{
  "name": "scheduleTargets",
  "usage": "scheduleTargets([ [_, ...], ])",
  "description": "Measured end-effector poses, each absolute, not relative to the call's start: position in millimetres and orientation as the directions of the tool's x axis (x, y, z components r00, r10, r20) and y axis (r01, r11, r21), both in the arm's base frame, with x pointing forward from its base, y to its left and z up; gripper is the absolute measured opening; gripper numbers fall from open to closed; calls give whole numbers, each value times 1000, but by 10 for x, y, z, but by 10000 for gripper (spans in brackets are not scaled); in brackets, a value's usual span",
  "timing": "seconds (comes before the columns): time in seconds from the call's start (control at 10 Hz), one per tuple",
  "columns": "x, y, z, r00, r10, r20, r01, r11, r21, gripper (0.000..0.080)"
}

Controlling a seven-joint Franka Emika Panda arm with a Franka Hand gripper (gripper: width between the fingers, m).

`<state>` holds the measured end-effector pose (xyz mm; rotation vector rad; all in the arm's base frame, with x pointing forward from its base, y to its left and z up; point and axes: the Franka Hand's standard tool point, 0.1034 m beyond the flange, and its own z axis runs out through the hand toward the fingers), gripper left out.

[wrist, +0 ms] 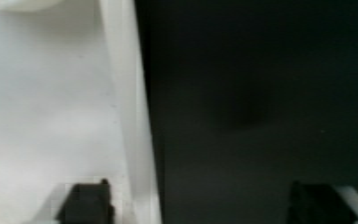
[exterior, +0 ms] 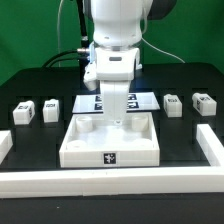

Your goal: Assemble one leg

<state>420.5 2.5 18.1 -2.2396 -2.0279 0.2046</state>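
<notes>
Franka's gripper (exterior: pixel 118 119) is hanging straight down from the white arm (exterior: pixel 115 40) over the rear half of the white tray-like piece (exterior: pixel 110 150). In the exterior view its pale fingers are blending into the white behind them, so whether they are touching that piece cannot be told. In the wrist view the two dark fingertips (wrist: pixel 91 203) are standing wide apart with nothing gripped between them — the jaws are spread and carrying no part. Between those tips a narrow white edge (wrist: pixel 131 110) is running lengthwise, closer to one fingertip than the other, with a white surface on one side of it and black on the other; the blur is making it impossible to tell which white part this edge belongs to. Every leg is lying loose on the black table (exterior: pixel 40 140), well apart from the gripper. Taking the tray-like piece as the dial's centre in the exterior view, the outer ten-o'clock leg (exterior: pixel 22 113) and the inner ten-o'clock leg (exterior: pixel 50 108) are sitting side by side, and the inner two-o'clock leg (exterior: pixel 172 103) and the outer two-o'clock leg (exterior: pixel 204 103) are doing likewise — each showing a tag. At twelve o'clock the marker board (exterior: pixel 146 100) is lying flat, partly hidden by the arm, and at six o'clock a white rail (exterior: pixel 120 183) is running along the front.
</notes>
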Motion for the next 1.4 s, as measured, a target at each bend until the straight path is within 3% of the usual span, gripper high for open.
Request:
scheduleTargets([
  [0.1, 4205, 23, 180, 97, 995, -24, 980, -100, -174, 425],
  [0.3, 4205, 19, 180, 98, 995, -24, 980, -101, -174, 88],
  [1.4, 4297, 75, 180, 51, 999, -15, 986, -53, -157, 64],
])
